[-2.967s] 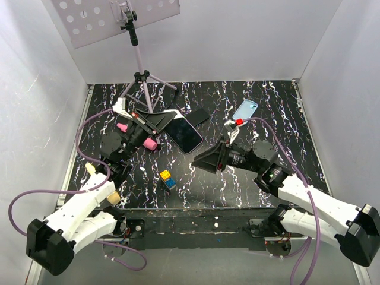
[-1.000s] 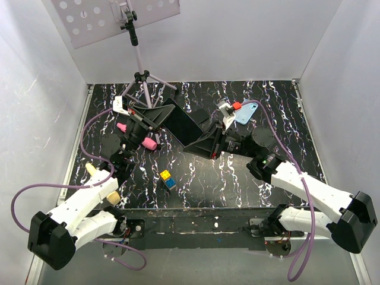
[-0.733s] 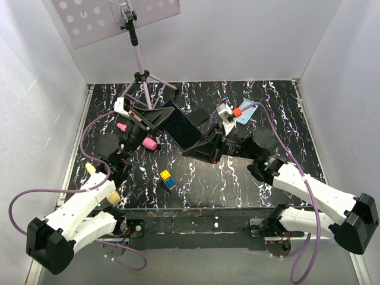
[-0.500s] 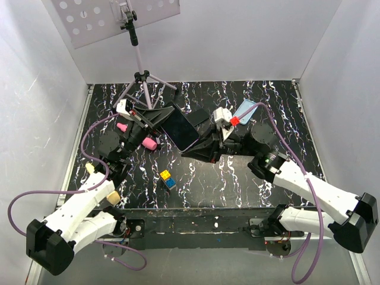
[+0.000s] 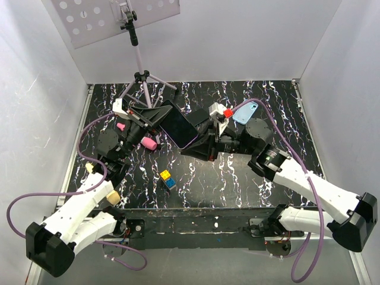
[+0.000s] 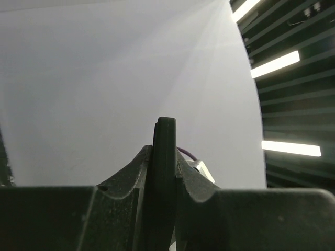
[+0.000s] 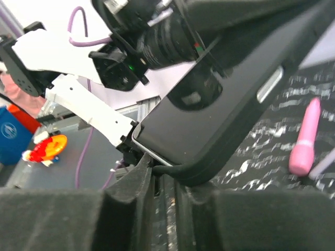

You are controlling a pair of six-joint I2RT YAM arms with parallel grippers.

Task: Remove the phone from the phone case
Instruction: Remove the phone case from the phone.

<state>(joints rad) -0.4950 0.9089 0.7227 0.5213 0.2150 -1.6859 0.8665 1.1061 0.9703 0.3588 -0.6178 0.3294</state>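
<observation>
I am holding the phone [image 5: 178, 126] aloft just in front of the tripod [image 5: 141, 77], with the left gripper [image 5: 159, 116] clamped narrow on one edge and the right gripper [image 5: 191, 146] pinching the opposite corner. The phone case [image 5: 245, 113] is still on the phone. I am judging that uneven pulling risks twisting the phone loose and dropping it.

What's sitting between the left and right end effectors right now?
The phone bridges them: the left end effector clamps one end, the right end effector the opposite end. The top external view shows it.
</observation>
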